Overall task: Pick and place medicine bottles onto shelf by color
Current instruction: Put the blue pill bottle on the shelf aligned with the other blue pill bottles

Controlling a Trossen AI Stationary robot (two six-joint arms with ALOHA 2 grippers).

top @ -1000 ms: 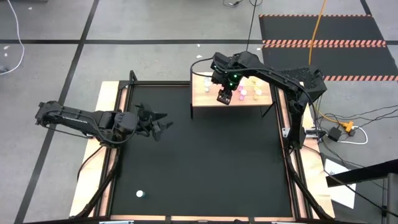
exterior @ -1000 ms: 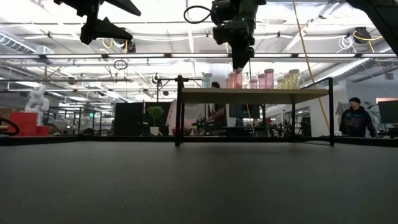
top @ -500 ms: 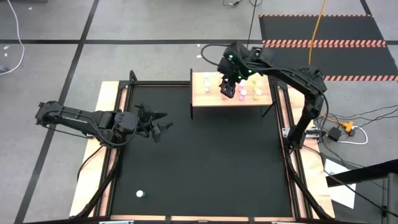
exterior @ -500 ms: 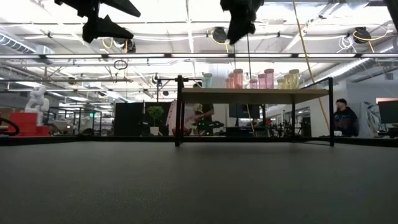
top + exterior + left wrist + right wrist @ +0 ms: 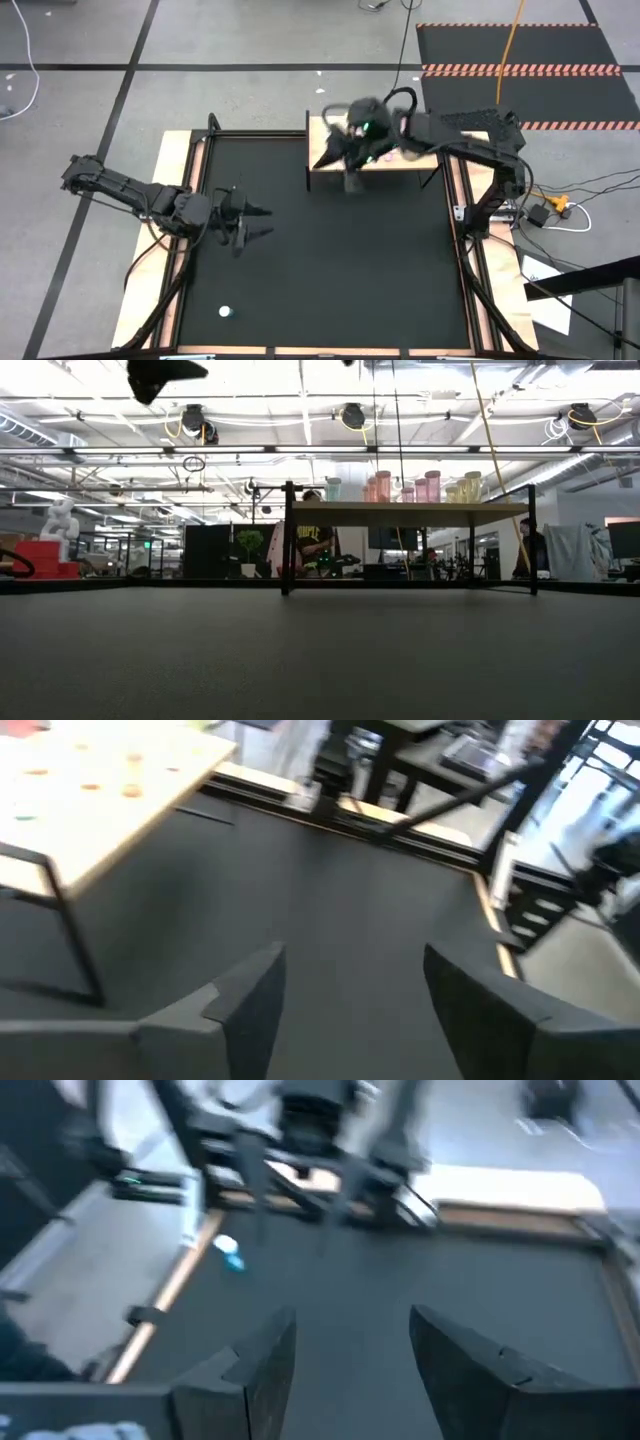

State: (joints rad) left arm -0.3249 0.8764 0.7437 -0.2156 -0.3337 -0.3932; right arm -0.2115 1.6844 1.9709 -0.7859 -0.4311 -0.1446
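black matting covers the wood-edged table [image 5: 330, 270], with grey floor all round it. over its left side the left gripper [image 5: 250, 221] hangs with both dark fingers [image 5: 235, 1010] spread apart and nothing between them, only bare mat showing through the gap. the right gripper [image 5: 345, 1355] is parted too and holds nothing; its arm [image 5: 450, 135] reaches in from the right and blurs across the front edge of the small light-wood shelf on thin black legs [image 5: 322, 160] at the table's far edge. on that shelf stand the tiny white-capped medicine bottles with pale tinted bodies [image 5: 405, 488], pink ones grouped near the middle, yellowish ones to one side, one bluish bottle apart at the other end. one more small bottle with a blue body [image 5: 225, 311] lies alone on the mat near the front left corner, well apart from both grippers.
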